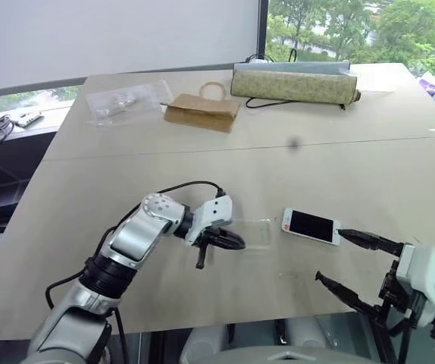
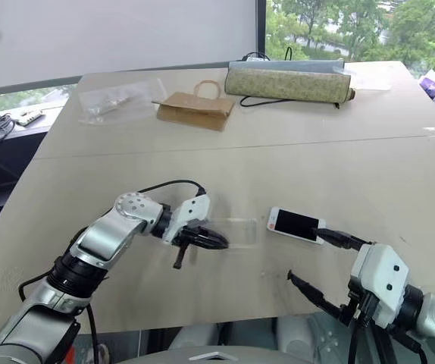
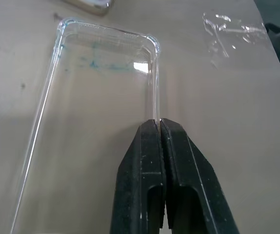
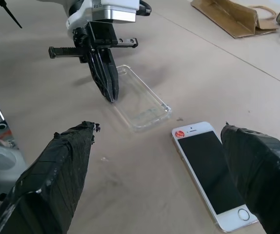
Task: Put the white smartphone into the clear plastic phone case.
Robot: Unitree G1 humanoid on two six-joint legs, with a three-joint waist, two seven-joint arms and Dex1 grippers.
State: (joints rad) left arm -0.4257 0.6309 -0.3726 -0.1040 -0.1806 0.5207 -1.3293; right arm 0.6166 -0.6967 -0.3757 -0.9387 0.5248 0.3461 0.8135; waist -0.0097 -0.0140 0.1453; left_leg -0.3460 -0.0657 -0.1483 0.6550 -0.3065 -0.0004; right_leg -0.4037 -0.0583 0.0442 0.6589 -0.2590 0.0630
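**Case rim pinched, phone waiting beside it**

The clear plastic phone case (image 4: 141, 105) is pinched at one long rim by the left gripper (image 4: 111, 95), fingers pressed together, likely to steady it. The white smartphone (image 4: 211, 174) lies screen-up just beside the case. The right gripper (image 1: 337, 260) is spread wide near the phone, probably for pickup.

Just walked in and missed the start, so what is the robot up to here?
It is working on fitting a white smartphone into a clear plastic phone case. The left gripper is shut on the case's rim, pinching one long side as the case lies on the table. The right gripper is open beside the phone, which lies screen up next to the case, not yet inside it.
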